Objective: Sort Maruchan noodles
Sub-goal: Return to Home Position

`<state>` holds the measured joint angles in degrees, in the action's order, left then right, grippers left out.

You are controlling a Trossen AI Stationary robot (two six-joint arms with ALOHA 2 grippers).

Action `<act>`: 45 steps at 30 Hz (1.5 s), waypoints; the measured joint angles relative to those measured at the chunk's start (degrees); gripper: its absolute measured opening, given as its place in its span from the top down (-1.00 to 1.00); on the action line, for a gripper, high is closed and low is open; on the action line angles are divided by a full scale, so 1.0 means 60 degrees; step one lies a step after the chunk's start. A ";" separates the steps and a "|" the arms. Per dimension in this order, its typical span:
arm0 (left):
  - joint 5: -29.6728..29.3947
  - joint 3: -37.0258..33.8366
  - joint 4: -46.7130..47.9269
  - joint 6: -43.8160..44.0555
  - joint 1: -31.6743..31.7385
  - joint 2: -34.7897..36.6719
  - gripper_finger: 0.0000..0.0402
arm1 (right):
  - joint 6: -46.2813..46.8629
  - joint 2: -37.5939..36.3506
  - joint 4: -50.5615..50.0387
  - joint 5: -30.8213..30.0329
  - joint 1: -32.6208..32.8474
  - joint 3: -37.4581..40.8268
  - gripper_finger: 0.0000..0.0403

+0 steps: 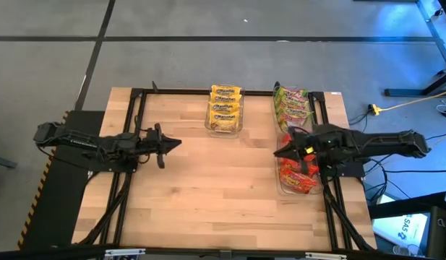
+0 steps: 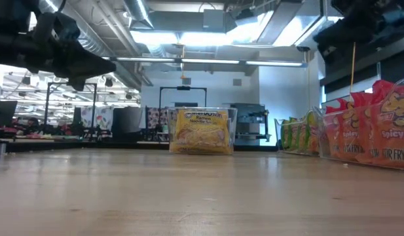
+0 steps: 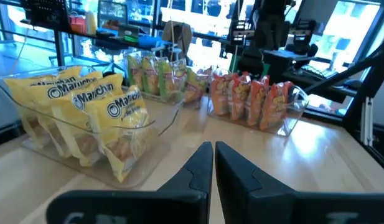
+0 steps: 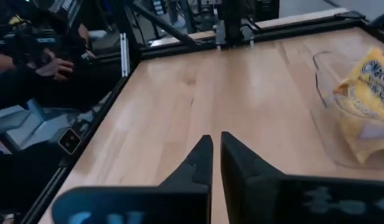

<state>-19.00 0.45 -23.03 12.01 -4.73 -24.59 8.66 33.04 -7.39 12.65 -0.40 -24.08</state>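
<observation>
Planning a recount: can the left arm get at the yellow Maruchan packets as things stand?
Probably yes: the left gripper, shut, hovers near the yellow Maruchan packets, bare table between, their clear bin open on top.

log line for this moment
left gripper shut, empty | right gripper shut, empty, by red-orange packets | yellow packets and green packets in separate bins

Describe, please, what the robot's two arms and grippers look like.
The left arm and the right arm are slim, nearly black and jointed. The left gripper and the right gripper each end in two black wedge-shaped fingers that taper to points.
</observation>
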 joint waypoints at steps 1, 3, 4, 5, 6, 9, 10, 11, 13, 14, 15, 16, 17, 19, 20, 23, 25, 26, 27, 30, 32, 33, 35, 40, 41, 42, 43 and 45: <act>0.0000 0.0000 0.0046 -0.0002 0.0000 0.0061 0.93 | 0.0079 -0.0319 0.0056 0.0003 0.0000 0.0250 0.98; 0.0000 0.0000 0.0099 -0.0011 0.0000 0.0156 0.93 | 0.0245 -0.0942 0.0101 -0.0102 0.0000 0.0672 0.98; -0.0003 0.0000 0.0123 -0.0015 0.0000 0.0196 0.93 | 0.0273 -0.1290 0.0130 -0.0258 0.0000 0.0854 0.97; 0.0000 0.0000 0.0113 -0.0015 0.0000 0.0214 0.93 | 0.0331 -0.1677 0.0152 -0.0418 0.0000 0.1024 0.97; 0.0000 0.0000 0.0116 -0.0015 0.0000 0.0237 0.93 | 0.0463 -0.2028 0.0258 -0.0571 0.0000 0.1176 0.97; 0.0000 0.0000 0.0120 -0.0018 0.0000 0.0283 0.93 | 0.0653 -0.3036 0.0643 -0.0685 0.0000 0.1694 0.97; 0.0000 0.0000 0.0120 -0.0018 0.0000 0.0300 0.93 | 0.0736 -0.3353 0.0801 -0.0685 0.0000 0.1876 0.97; 0.0000 0.0000 0.0120 -0.0023 0.0000 0.0300 0.93 | 0.0787 -0.3669 0.0909 -0.0689 0.0000 0.2041 0.97; 0.0000 0.0000 0.0120 -0.0058 0.0000 0.0300 0.93 | 0.0894 -0.4234 0.1229 -0.0691 0.0000 0.2399 0.97; 0.0000 0.0000 0.0120 -0.0058 -0.0007 0.0300 0.93 | 0.0986 -0.4507 0.1336 -0.0714 0.0000 0.2565 0.97; 0.0000 0.0000 0.0118 -0.0062 -0.0017 0.0300 0.93 | 0.1008 -0.4780 0.1303 -0.0775 0.0000 0.2702 0.97; 0.0000 0.0000 0.0119 -0.0066 -0.0025 0.0300 0.93 | 0.1017 -0.5026 0.1255 -0.0860 0.0000 0.2810 0.97; 0.0002 0.0000 0.0120 -0.0089 -0.0031 0.0300 0.93 | 0.1018 -0.5233 0.1276 -0.0940 0.0000 0.2896 0.97; 0.0001 0.0000 0.0121 -0.0156 -0.0033 0.0300 0.93 | 0.1012 -0.5507 0.1339 -0.1066 0.0000 0.3095 0.97; 0.0004 0.0000 0.0134 -0.0229 -0.0033 0.0300 0.93 | 0.1000 -0.5438 0.1339 -0.1107 0.0000 0.3142 0.97; 0.0000 0.0000 0.0207 -0.0342 -0.0027 0.0307 0.93 | 0.0980 -0.5424 0.1339 -0.1199 0.0000 0.3329 0.97; 0.0000 0.0000 0.0213 -0.0388 -0.0025 0.0307 0.93 | 0.0985 -0.5465 0.1268 -0.1536 0.0000 0.3569 0.97; -0.0004 0.0000 0.0212 -0.0445 -0.0025 0.0311 0.93 | 0.0966 -0.5455 0.1211 -0.1726 0.0000 0.3663 0.97; -0.0004 0.0000 0.0215 -0.0511 -0.0025 0.0311 0.93 | 0.0836 -0.5447 0.1248 -0.1876 0.0000 0.3709 0.97; -0.0113 0.0000 0.0241 -0.0554 -0.0025 0.0311 0.93 | 0.0368 -0.5453 0.1418 -0.2319 0.0000 0.3905 0.97; -0.0149 0.0000 0.0281 -0.0663 -0.0025 0.0311 0.93 | -0.0048 -0.5444 0.1474 -0.2350 0.0000 0.3916 0.97; -0.0144 0.0000 0.0288 -0.0791 -0.0025 0.0311 0.93 | -0.0239 -0.5466 0.1474 -0.2352 0.0000 0.3919 0.97; -0.0146 0.0000 0.0294 -0.0980 -0.0025 0.0311 0.93 | -0.0558 -0.5448 0.1451 -0.2265 0.0000 0.3916 0.97; -0.0146 0.0000 0.0288 -0.1315 -0.0025 0.0311 0.93 | -0.0961 -0.5425 0.1416 -0.2182 0.0000 0.3916 0.97; -0.0146 0.0000 0.0290 -0.1355 -0.0025 0.0311 0.93 | -0.0978 -0.5405 0.1409 -0.2182 0.0000 0.3916 0.97; -0.0146 0.0000 0.0296 -0.1371 -0.0025 0.0311 0.93 | -0.0978 -0.5399 0.1405 -0.2179 0.0000 0.3920 0.97; -0.0149 0.0001 0.0345 -0.1373 -0.0025 0.0311 0.93 | -0.0978 -0.5403 0.1405 -0.2181 0.0000 0.3918 0.97; -0.0153 0.0004 0.0643 -0.1373 -0.0025 0.0311 0.93 | -0.0978 -0.5403 0.1401 -0.2179 0.0000 0.3916 0.97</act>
<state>-19.92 0.47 -19.17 3.77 -4.89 -22.72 2.79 0.62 1.02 -0.43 -0.40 -0.58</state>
